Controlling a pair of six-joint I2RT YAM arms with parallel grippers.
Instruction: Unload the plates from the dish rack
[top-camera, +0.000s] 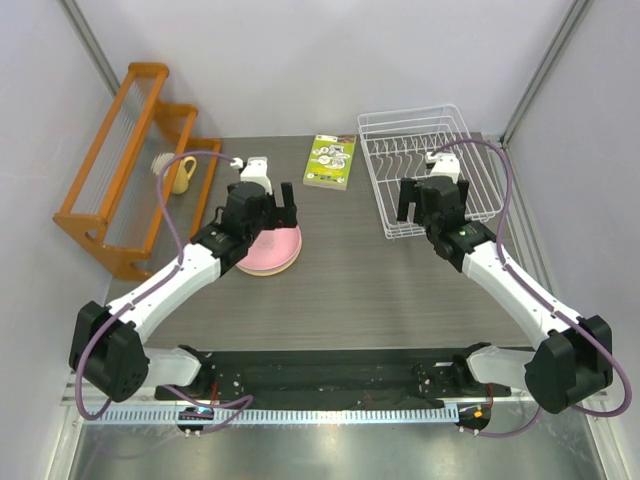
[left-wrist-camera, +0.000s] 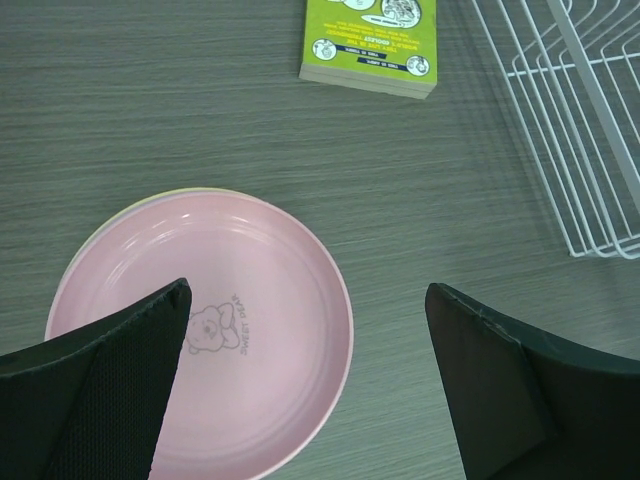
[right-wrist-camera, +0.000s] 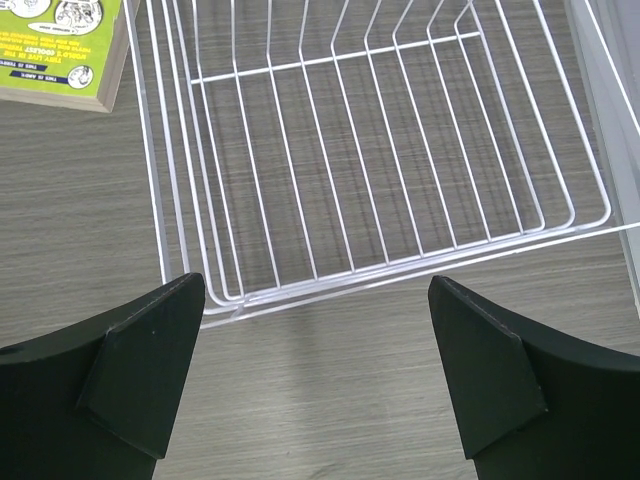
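Plates (top-camera: 272, 252) stacked on table (top-camera: 400, 290), glossy pink one (left-wrist-camera: 260, 260) topmost, bear print (left-wrist-camera: 208, 325), both arms' jaws wide apart

Plates (top-camera: 272, 256) lie stacked, pink uppermost, well apart from white dish rack (top-camera: 428, 168).

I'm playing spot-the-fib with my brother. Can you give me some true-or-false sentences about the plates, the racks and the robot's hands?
1. The white wire dish rack has no plates in it. True.
2. The pink plate lies on top of the pile. True.
3. The left gripper is squeezing the pink plate. False: its jaws stand open above the plate and hold nothing.
4. The green booklet lies inside the dish rack. False: it lies on the table, to the left of the rack.
5. The right gripper is open at the near side of the dish rack. True.
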